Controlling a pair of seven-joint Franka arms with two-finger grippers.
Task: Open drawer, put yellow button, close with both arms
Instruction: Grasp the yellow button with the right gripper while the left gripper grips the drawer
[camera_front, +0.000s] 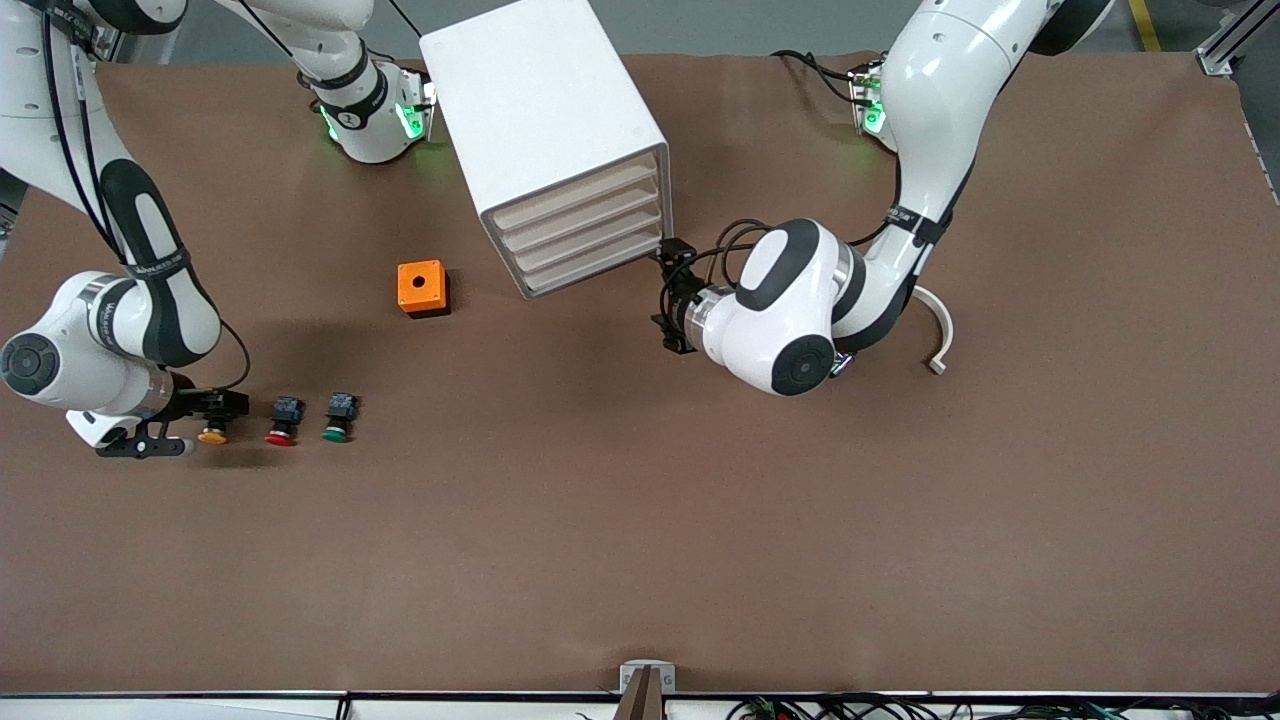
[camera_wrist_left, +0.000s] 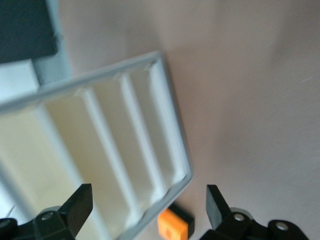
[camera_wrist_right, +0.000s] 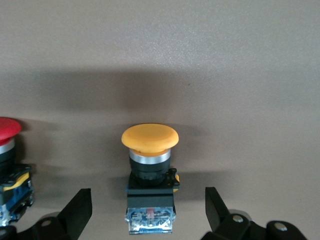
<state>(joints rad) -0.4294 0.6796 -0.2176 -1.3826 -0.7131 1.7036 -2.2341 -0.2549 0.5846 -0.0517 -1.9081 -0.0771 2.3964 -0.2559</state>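
1. Our right gripper stands wide open around the yellow button, gripping nothing; the button lies on the table at the right arm's end. If we close off-centre, the cap may slip or tip.
2. The red button lies just beside; a finger could nudge it.
3. Our left gripper is wide open and empty at the cabinet's corner, by the lowest drawer, which is shut; a bad grip could shove the cabinet toward the orange box.

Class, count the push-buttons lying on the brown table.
3, in a row toward the right arm's end: yellow-capped push-button at the right gripper, red-capped push-button beside it, then green-capped push-button.
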